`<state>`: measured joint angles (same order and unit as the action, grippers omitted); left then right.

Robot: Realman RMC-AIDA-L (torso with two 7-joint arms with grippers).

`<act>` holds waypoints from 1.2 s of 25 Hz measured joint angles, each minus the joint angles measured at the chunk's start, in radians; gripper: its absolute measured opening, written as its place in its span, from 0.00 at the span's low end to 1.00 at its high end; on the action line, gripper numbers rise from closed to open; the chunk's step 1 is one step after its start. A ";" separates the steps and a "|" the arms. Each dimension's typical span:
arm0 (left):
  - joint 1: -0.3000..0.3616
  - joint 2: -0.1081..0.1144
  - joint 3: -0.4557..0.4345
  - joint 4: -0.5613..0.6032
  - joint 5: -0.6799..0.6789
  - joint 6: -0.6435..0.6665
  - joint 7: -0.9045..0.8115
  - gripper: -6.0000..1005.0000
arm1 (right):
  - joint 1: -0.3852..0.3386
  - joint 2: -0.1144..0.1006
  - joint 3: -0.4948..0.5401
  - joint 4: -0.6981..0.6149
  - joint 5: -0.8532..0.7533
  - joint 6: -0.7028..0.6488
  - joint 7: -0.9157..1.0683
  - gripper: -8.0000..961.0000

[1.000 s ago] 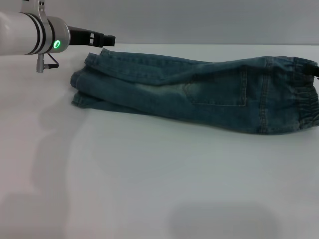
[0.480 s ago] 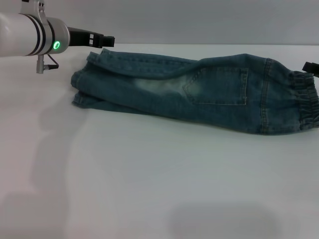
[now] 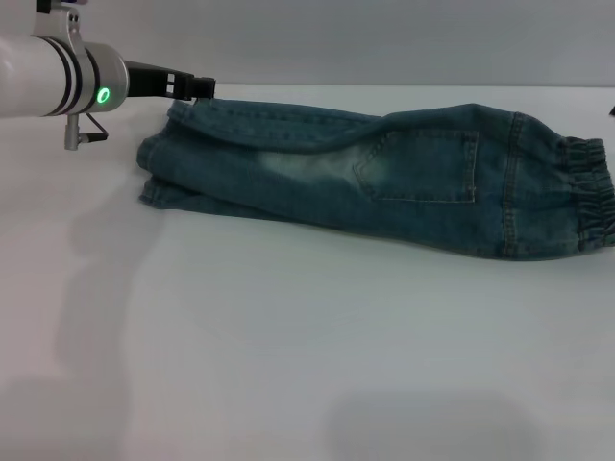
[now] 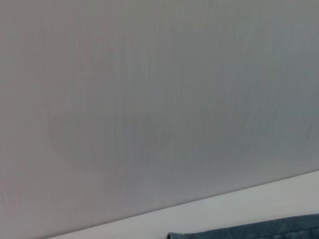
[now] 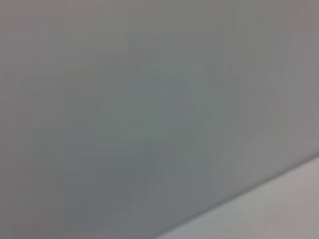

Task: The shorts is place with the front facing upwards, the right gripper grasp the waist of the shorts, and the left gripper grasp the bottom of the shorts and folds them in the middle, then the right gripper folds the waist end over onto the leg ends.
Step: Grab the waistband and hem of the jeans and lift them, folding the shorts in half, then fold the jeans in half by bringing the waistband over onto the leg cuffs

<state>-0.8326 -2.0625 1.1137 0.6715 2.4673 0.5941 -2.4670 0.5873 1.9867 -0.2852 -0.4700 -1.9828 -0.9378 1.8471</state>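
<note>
shorts (image 3: 384,178): folded lengthwise on worktop (image 3: 288,365)
left pincer (image 3: 200,87): at leg hems, grip unclear
right pincer: unseen
next: pinch both waist layers

White table (image 3: 288,365) fills foreground; plain grey wall (image 3: 384,38) behind; soft, even light.

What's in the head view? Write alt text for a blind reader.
Denim shorts, folded lengthwise, lie across a white table, waistband toward the robot's right. The left gripper sits at the leg ends' far corner.
</note>
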 joint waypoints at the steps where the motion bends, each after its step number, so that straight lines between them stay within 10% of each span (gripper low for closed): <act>1: 0.000 0.000 0.000 0.000 0.000 0.000 0.000 0.84 | -0.009 0.003 0.000 -0.005 0.034 -0.005 -0.017 0.49; 7: 0.014 0.001 0.000 0.001 -0.032 -0.001 0.000 0.84 | -0.040 0.012 -0.004 -0.049 0.091 -0.040 -0.057 0.49; 15: 0.031 0.004 0.000 0.014 -0.049 0.000 0.000 0.84 | -0.081 -0.054 -0.103 -0.084 -0.042 -0.183 0.122 0.49; 30: 0.027 0.002 0.003 0.057 -0.050 0.015 0.000 0.84 | -0.051 -0.076 -0.123 -0.361 -0.426 -0.520 0.379 0.49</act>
<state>-0.8058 -2.0610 1.1168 0.7283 2.4175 0.6093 -2.4666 0.5365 1.9105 -0.4078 -0.8306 -2.4089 -1.4574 2.2263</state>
